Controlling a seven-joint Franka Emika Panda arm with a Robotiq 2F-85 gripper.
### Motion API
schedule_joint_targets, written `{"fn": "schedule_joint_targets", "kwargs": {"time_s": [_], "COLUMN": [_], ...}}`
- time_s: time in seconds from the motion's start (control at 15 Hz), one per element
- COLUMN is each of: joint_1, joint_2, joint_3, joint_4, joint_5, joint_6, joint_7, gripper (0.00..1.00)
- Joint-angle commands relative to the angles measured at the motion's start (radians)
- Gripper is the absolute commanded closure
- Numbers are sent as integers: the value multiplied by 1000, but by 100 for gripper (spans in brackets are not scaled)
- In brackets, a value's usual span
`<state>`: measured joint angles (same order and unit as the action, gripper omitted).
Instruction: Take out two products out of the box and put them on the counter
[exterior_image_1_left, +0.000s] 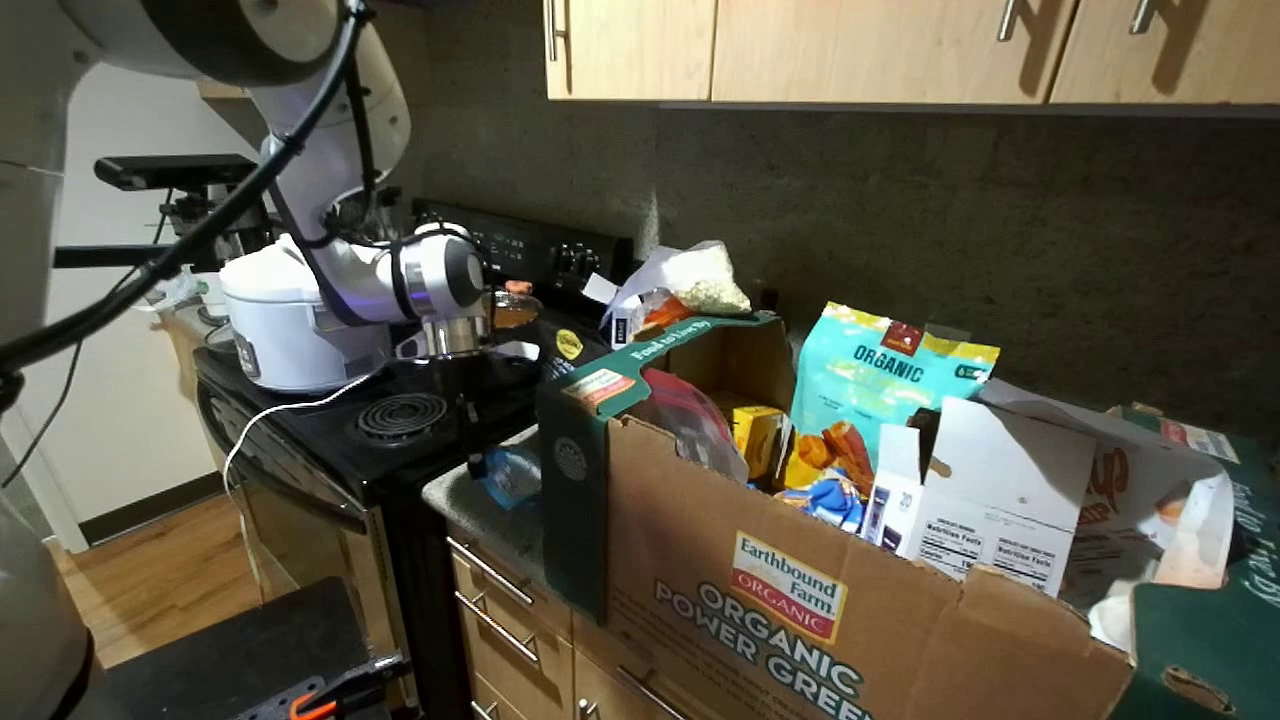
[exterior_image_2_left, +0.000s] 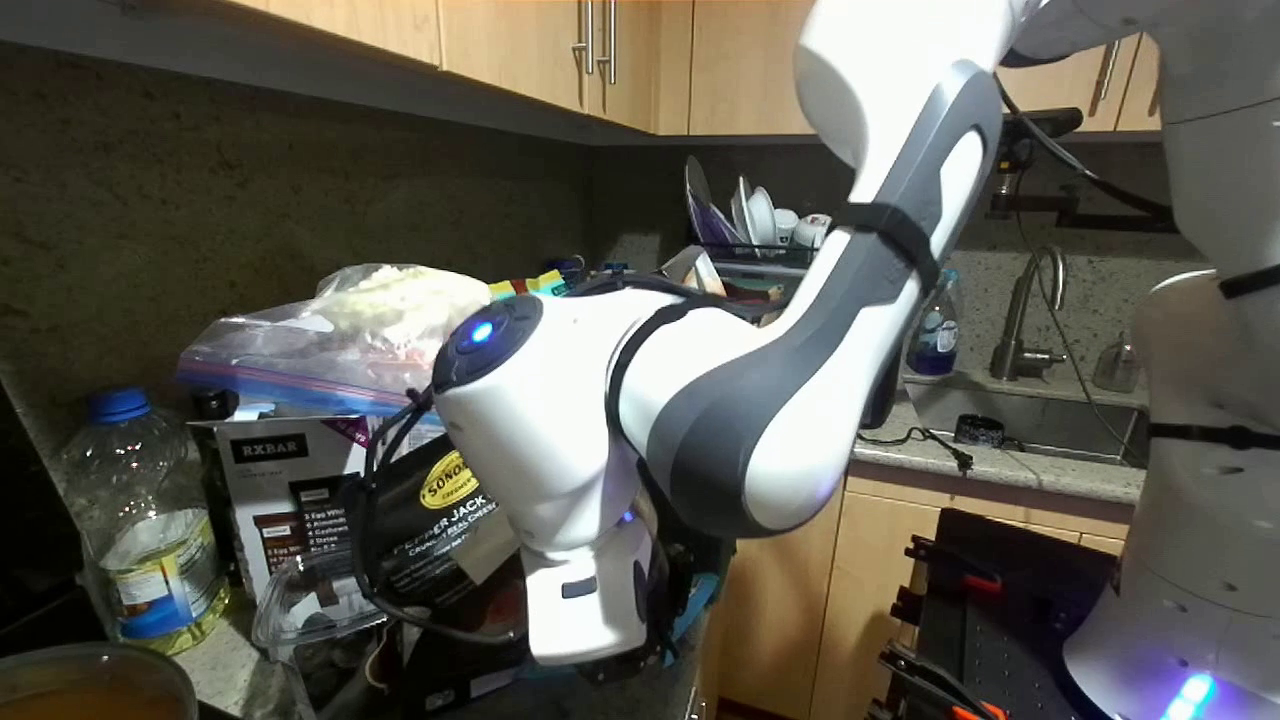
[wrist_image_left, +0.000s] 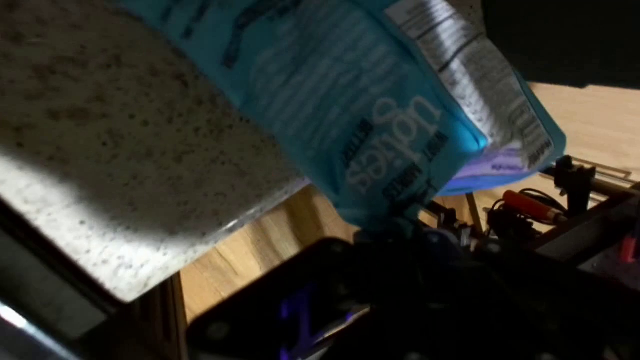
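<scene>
I've got the counter (wrist_image_left: 125, 155) right beside my gripper (wrist_image_left: 392, 232), carrying the box (exterior_image_1_left: 900, 630) just to one side of it and, farther from it, a bottle (exterior_image_2_left: 165, 585) and an RXBAR carton (exterior_image_2_left: 265, 485), while the stove (exterior_image_1_left: 330, 440), across the gripper from the box, bears a white cooker (exterior_image_1_left: 300, 335).

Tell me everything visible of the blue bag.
The blue bag looks like shiny plastic, with white lettering, apparently "Uglies", dark print and a pale printed panel. It slants across the wrist view, overlapping the edge of the counter, with an end pinched in the shut end effector. An exterior view shows it near the box; whether it touches box or counter is unclear.
</scene>
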<state>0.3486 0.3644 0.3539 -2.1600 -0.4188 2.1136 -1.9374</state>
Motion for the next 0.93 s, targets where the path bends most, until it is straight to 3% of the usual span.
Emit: {"fn": "schedule_joint_targets", "kwargs": {"time_s": [0.0, 0.27, 0.47, 0.87], "joint_1": [-10, 8, 29, 56], "joint_2": [-208, -370, -453, -447], "joint_3": [57, 76, 71, 71], "joint_4": [-79, -67, -33, 42], "joint_5": [130, 253, 268, 224], "joint_6": [-67, -134, -165, -124], "joint_7": [9, 8, 15, 22], "gripper": [100, 100, 100, 100]}}
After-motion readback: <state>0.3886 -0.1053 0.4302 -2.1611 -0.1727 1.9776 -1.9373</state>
